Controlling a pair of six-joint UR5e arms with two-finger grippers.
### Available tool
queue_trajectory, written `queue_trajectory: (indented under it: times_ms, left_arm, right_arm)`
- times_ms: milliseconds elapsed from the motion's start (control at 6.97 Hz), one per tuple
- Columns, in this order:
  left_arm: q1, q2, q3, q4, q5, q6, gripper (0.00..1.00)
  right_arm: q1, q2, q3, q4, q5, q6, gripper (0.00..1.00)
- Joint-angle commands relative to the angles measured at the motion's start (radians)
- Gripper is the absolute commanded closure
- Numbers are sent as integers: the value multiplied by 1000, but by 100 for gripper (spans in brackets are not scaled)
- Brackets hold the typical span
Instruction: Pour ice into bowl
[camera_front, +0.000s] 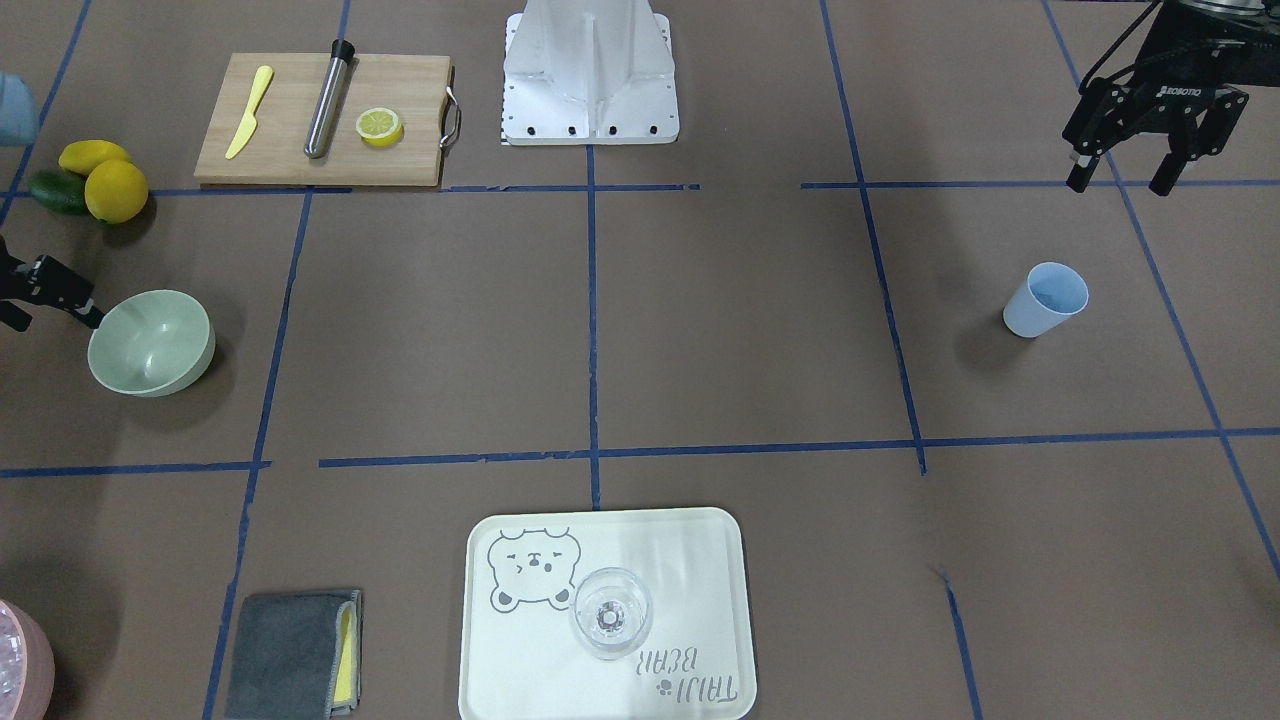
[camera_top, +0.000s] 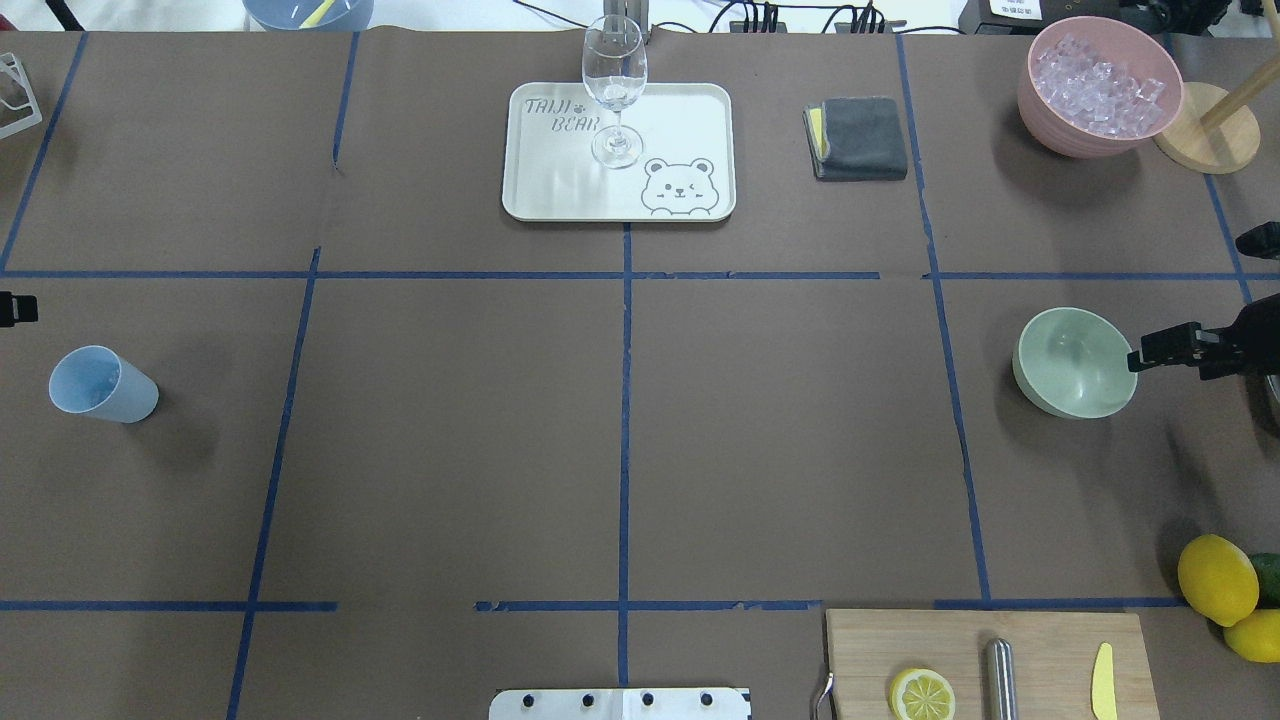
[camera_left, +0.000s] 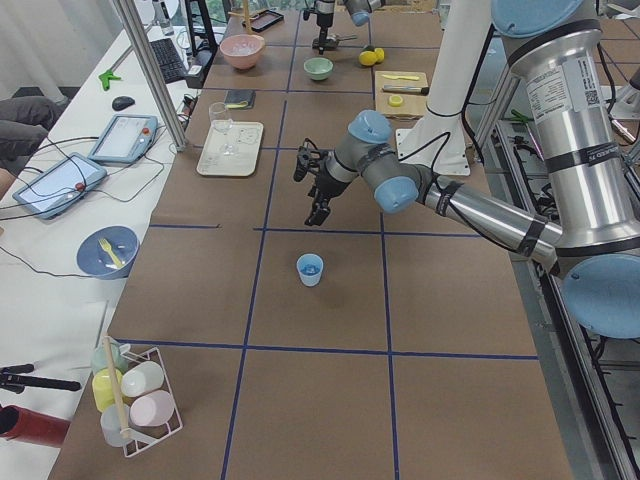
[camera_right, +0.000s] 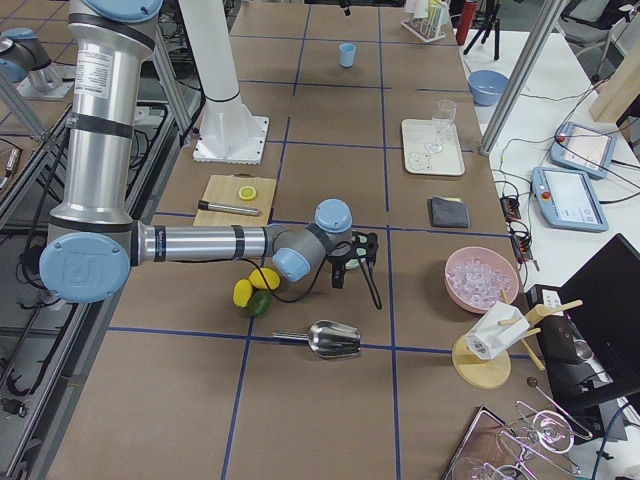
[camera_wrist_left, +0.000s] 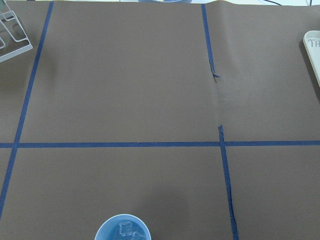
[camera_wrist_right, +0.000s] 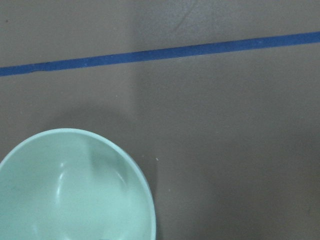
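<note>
Clear, glassy ice (camera_wrist_left: 127, 230), two or three small cubes lying in the one light blue cup (camera_front: 1045, 300), shows only in the left wrist view; the cup stands well apart from the single smooth sage-green bowl (camera_front: 150, 342). The left gripper (camera_front: 1118, 185) hangs with fingers spread, empty. The right gripper (camera_top: 1165, 348) sits just beside the bowl's rim, and its fingers are apart.

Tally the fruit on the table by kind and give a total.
Whole lemons: 2
Lemon half: 1
Dark green fruit: 1
Total: 4
</note>
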Motion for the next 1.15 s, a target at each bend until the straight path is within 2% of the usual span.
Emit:
queue_trajectory:
  times_ms: [0, 144, 287, 431, 718, 1005]
  left_arm:
    - [13, 13, 2, -10, 15, -2, 0]
    - [15, 19, 2, -10, 17, 1, 0]
    - [15, 19, 4, -10, 17, 1, 0]
    - [15, 20, 5, -10, 17, 1, 0]
    - [27, 25, 36, -56, 44, 0, 1]
    - [46, 129, 39, -205, 69, -10, 1]
  right_arm:
    - [-72, 18, -14, -1, -41, 40, 0]
    - [-91, 22, -27, -1, -51, 48, 5]
    - [-90, 20, -24, 1, -45, 54, 80]
    - [-90, 20, -28, -1, -34, 41, 100]
    - [-86, 17, -19, 1, -29, 41, 100]
    - [-65, 20, 13, 1, 56, 54, 100]
